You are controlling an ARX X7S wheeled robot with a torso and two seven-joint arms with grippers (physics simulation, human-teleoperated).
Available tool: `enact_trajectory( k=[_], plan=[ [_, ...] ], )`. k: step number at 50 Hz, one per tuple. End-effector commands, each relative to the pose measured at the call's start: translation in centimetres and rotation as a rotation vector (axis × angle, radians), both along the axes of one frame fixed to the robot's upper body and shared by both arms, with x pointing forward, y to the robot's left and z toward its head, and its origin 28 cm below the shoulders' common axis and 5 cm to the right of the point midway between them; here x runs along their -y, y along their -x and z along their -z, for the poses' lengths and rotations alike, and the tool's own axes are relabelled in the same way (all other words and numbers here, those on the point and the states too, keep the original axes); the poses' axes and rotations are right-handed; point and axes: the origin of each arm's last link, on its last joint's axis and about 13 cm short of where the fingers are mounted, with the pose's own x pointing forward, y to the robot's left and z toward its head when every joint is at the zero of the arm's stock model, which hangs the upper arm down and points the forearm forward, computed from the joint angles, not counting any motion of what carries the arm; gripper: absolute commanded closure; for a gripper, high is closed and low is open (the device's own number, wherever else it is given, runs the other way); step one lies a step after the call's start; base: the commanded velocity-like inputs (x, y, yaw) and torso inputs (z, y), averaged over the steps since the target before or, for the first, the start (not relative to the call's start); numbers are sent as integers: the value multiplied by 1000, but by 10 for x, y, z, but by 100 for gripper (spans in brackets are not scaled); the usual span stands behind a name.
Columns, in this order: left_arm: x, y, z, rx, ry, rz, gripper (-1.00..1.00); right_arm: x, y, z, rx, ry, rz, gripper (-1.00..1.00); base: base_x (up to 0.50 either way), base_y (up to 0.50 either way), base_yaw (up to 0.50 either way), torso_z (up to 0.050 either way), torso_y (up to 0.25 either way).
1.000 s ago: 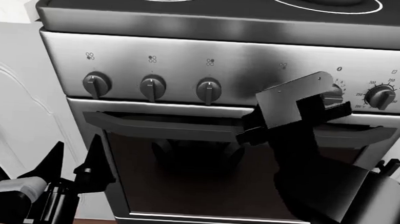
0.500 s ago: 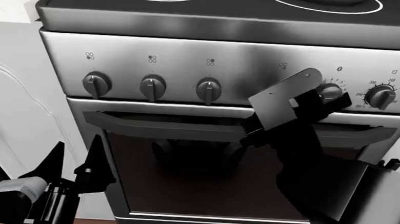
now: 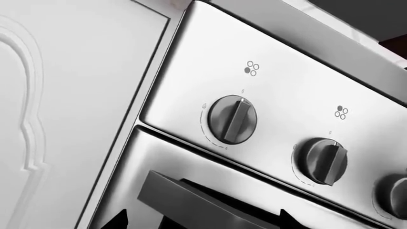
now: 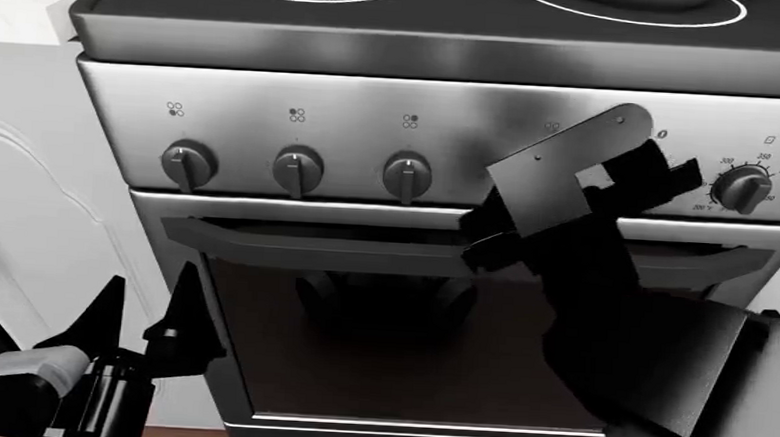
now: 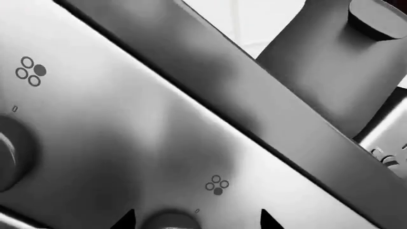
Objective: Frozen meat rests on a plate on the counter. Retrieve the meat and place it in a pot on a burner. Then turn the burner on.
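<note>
Right gripper [image 4: 640, 177]: reaching onto the stove's control panel [image 4: 476, 108] at the fourth knob [image 5: 167, 222]; in the right wrist view two fingertips [image 5: 127, 220] are straddling that knob with a gap between them, so it is looking spread, not yet clamping.
Left gripper [image 4: 144, 321]: hanging low at about 8 o'clock in the head view, fingers parted, holding nothing.
Pot [image 5: 337, 57]: sitting on the cooktop above the panel, showing in the right wrist view; the head view is catching only its base at 1 o'clock inside the burner [image 4: 628, 13] circle.
Meat: not showing; presumably lying inside the pot, though I cannot tell.
Risk: fingertips slipping off the smooth round knob while twisting, or the wrong knob being turned, since the icon under the arm is hidden in the head view.
Writing: four-dot burner icons above the knobs; oven dial [image 4: 743, 187] is carrying numbers such as 250, 300, 350; no brand is readable.
</note>
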Motion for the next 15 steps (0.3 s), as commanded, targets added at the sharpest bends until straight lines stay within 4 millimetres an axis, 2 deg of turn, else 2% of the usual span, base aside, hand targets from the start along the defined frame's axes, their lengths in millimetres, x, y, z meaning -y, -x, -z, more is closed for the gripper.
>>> enact_trajectory(
  k=[1,10,15],
  plan=[
    [0,0,-1,3,2,3,-100,-3,6,-6,14,-26,-10,-100,0,0,0,0,0],
    [0,0,0,2,1,4,-100,-4,9,-8,10,-34,-16,-100,0,0,0,0,0],
    [0,-1,1,-1,-6,3,-100,-5,18,-14,40,-71,-30,-100,0,0,0,0,0]
  ],
)
